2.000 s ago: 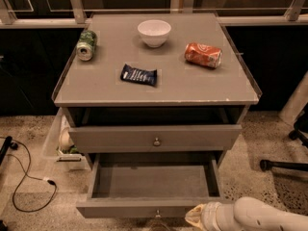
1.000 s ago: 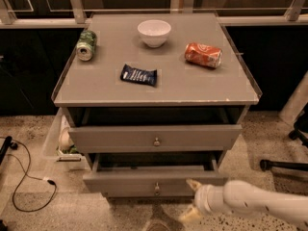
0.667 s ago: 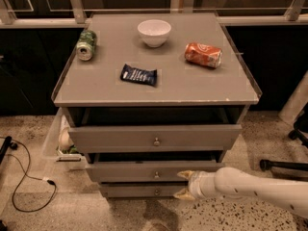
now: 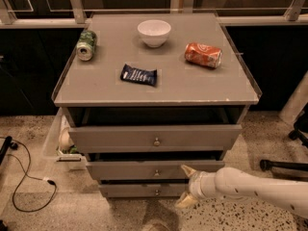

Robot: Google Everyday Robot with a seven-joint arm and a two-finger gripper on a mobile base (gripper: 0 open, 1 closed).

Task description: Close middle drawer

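Speckled stone floor (image 4: pixel 43 211), dim room, dark window panels along the far side.

Item 1: grey cabinet (image 4: pixel 159 88) with a flat top and three drawer fronts stacked on its near face.
- Top drawer (image 4: pixel 154 137): tallest front, pulled out a little, with a dark gap showing behind it.
- middle drawer (image 4: pixel 130 170): low front with a small round knob (image 4: pixel 156 173). It sits between the other two and is almost fully in. It stands slightly proud of the lowest front, with a dark slit above it.
- Bottom drawer (image 4: pixel 139 190): narrowest front, pushed in.

Item 2: objects on the cabinet top.
- White bowl (image 4: pixel 154 32), upright, far centre.
- Green can (image 4: pixel 86 44), on its side, far left.
- Orange can (image 4: pixel 203 55), on its side, right.
- Dark blue snack packet (image 4: pixel 138 74), flat, near centre.

Item 3: gripper (image 4: pixel 186 186), on a white arm (image 4: pixel 260 189) that enters from the lower right. It is low in front of the cabinet, at the right end of the middle drawer's front. Its fingers are spread wide and hold nothing. The upper tip is at the drawer front; whether it touches cannot be told.

Item 4: surroundings.
- Black cable (image 4: pixel 24 174) on the floor at left.
- Clear bin (image 4: pixel 53 141) against the cabinet's left side.
- Chair base (image 4: pixel 284 165) at right.
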